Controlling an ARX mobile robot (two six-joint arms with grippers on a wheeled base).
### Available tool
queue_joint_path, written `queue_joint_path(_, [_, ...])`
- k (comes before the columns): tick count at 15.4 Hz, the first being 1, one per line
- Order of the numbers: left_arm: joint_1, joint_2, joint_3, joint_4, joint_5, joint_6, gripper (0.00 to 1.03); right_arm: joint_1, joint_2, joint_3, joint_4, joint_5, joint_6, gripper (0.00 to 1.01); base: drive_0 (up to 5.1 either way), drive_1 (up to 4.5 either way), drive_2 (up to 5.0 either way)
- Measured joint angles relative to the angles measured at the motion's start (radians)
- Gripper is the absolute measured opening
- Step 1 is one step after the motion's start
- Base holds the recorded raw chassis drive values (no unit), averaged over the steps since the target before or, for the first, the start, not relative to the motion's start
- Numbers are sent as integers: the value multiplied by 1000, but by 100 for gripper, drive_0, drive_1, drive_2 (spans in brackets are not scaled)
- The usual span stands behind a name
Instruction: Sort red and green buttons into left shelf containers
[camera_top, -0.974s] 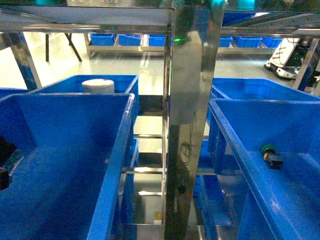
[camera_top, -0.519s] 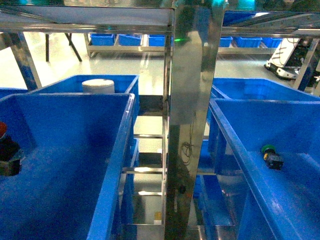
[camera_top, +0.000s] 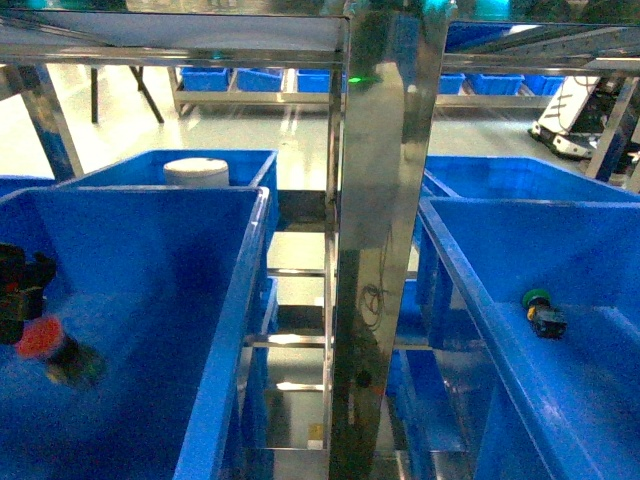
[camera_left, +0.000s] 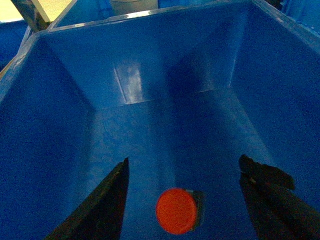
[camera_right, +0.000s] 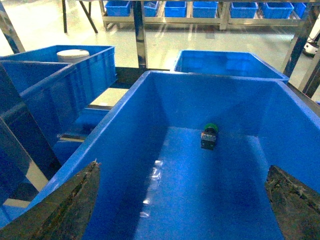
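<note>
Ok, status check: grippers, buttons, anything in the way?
Left gripper open over left bin, red button loose below it. Right gripper open, empty, above right bin; green button on its floor. Nothing blocking.

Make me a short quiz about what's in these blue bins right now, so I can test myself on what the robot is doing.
1. True or false: the left gripper is clamped on the red button.
2. Which bin holds the green button? A) left bin B) right bin C) neither
3. Fill in: the white round container sits in the bin ______ the left bin.

Key: 1. False; the jaws stand wide apart and the button lies below, between them. 2. B. 3. Behind.
</note>
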Motion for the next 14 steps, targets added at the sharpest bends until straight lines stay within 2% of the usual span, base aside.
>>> queue_joint_path(3, [23,-55,-28,-9,56,-36,98,0,0,0,0,0,0,98,0,0,0])
queue_joint_path(5, [32,-114,-63,-6,95,-61,98,0,0,0,0,0,0,98,0,0,0])
queue_joint_path(10, [59,-264,-183,27,167,-170,98,0,0,0,0,0,0,98,0,0,0])
queue_joint_path(14, [81,-481,-280,-61,206,-234,98,0,0,0,0,0,0,98,0,0,0])
